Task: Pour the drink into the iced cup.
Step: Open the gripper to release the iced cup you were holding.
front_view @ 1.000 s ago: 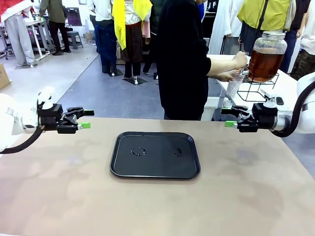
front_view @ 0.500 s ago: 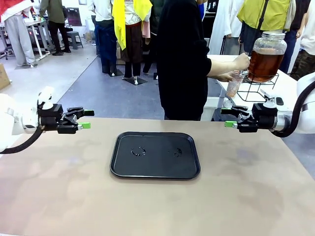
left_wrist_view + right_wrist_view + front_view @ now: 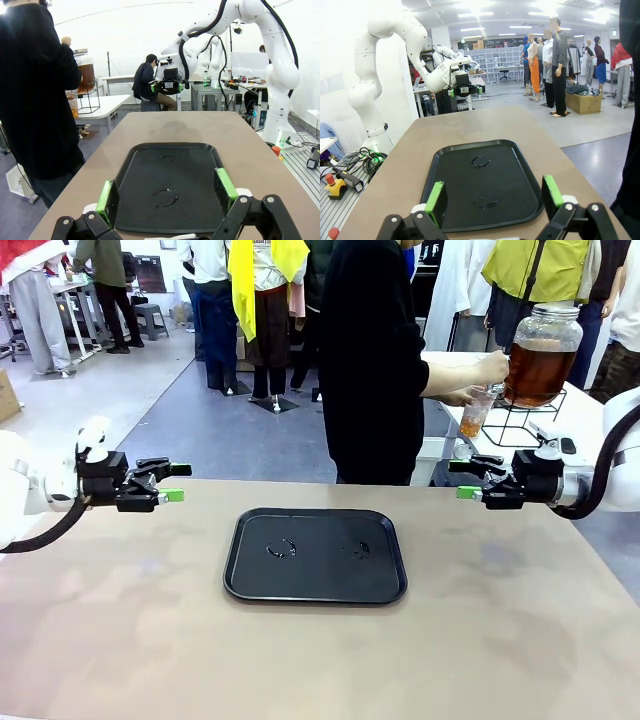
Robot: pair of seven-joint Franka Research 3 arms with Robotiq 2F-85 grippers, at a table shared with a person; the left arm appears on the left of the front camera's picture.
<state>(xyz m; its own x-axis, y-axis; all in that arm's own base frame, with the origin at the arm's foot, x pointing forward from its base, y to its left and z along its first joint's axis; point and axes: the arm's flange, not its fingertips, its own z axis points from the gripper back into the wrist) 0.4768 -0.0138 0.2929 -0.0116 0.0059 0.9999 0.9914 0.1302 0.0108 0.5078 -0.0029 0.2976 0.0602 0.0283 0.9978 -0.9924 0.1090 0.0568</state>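
Observation:
Beyond the table's far right corner, a person's hands hold a clear plastic cup (image 3: 473, 412) under the tap of a big glass jar (image 3: 541, 355) of amber drink. Amber drink fills the cup's lower part; whether it holds ice I cannot tell. In the left wrist view the cup (image 3: 72, 102) and jar (image 3: 85, 70) appear small at the left. My left gripper (image 3: 176, 482) hovers open over the table's left edge, empty. My right gripper (image 3: 462, 479) hovers open at the right edge, also empty. Both point inward toward the black tray (image 3: 240, 585).
The black tray (image 3: 200, 210) (image 3: 525, 202) lies mid-table with two wet rings on it. The person in black (image 3: 370, 360) stands at the far edge, turned toward a white side table (image 3: 590, 425) with the jar's wire stand. Bare tabletop surrounds the tray.
Amber drink has appeared and risen in the cup that the person holds at the jar's tap. Neither arm has moved.

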